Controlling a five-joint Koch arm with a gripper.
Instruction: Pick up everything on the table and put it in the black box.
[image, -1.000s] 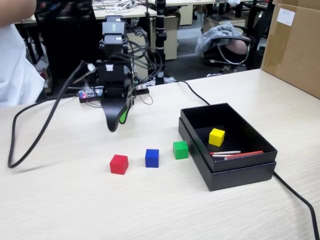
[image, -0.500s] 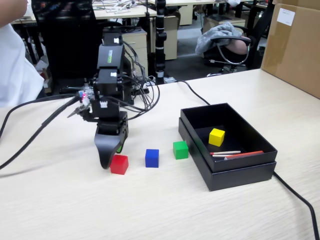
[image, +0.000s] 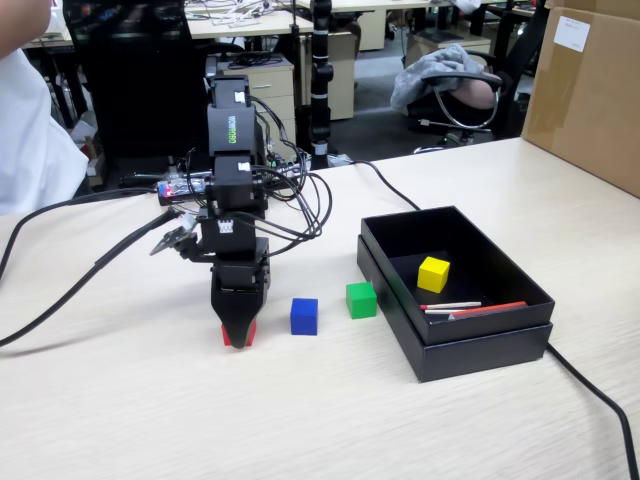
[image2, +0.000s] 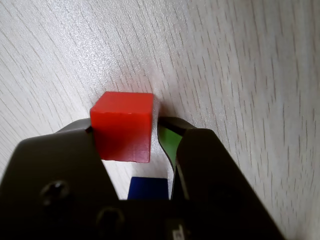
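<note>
The tool (image: 237, 338) stands low on the bench (image: 300, 420), its jaws set either side of the red cube (image: 240, 334). The wrist view shows what the fixed view cannot — the left jaw touches the red cube (image2: 123, 125), while a narrow gap remains at the right jaw, so the jaws are only partly closed. The cube sits on the bench. Just right of it in the fixed view are the blue cube (image: 304, 316) and the green cube (image: 361, 299), with small gaps between. The yellow cube (image: 433, 274) lies inside the black box (image: 480, 345), beside thin sticks (image: 470, 309). Bare bench spreads toward the near edge — open room.
</note>
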